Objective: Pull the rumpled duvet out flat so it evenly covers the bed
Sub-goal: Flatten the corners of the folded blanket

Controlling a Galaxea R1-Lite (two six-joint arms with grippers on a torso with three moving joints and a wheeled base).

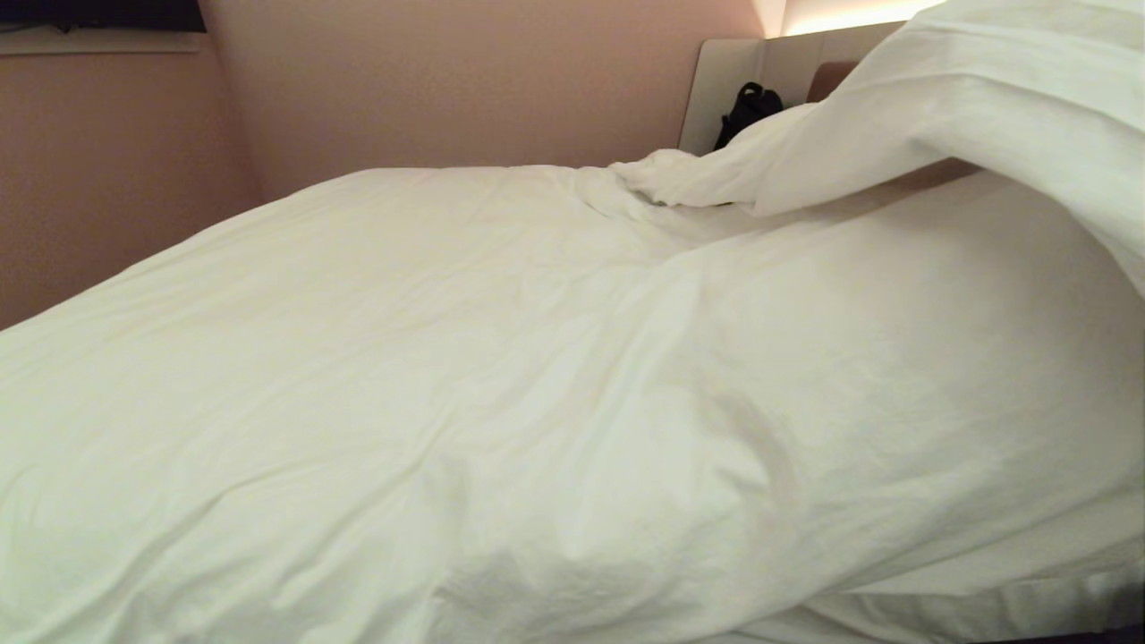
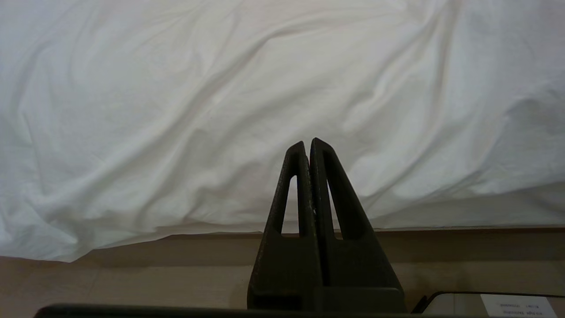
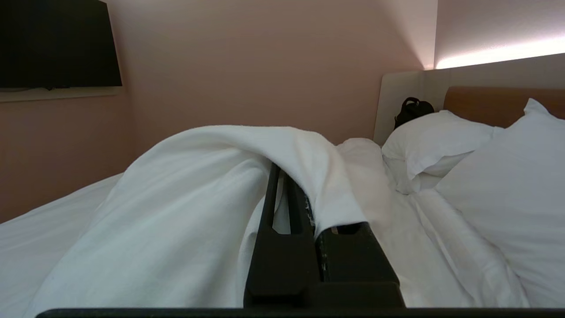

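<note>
The white duvet (image 1: pixel 501 376) lies wrinkled across the bed. Its edge on the right (image 1: pixel 984 98) is lifted high into the air toward the headboard (image 3: pixel 485 104). In the right wrist view my right gripper (image 3: pixel 284 176) is shut on that raised duvet edge (image 3: pixel 176 198). The cloth drapes over one finger and hides the tips. My left gripper (image 2: pixel 307 143) is shut and empty, parked low beside the bed, facing the duvet's hanging side (image 2: pixel 220 110). Neither gripper shows in the head view.
Two white pillows (image 3: pixel 441 141) (image 3: pixel 507 194) lean against the headboard. A black bag (image 1: pixel 747 107) sits in the corner by the beige surround. A dark screen (image 3: pixel 57 44) hangs on the pink wall beyond the bed. Pale wooden floor (image 2: pixel 132 278) runs below the duvet's edge.
</note>
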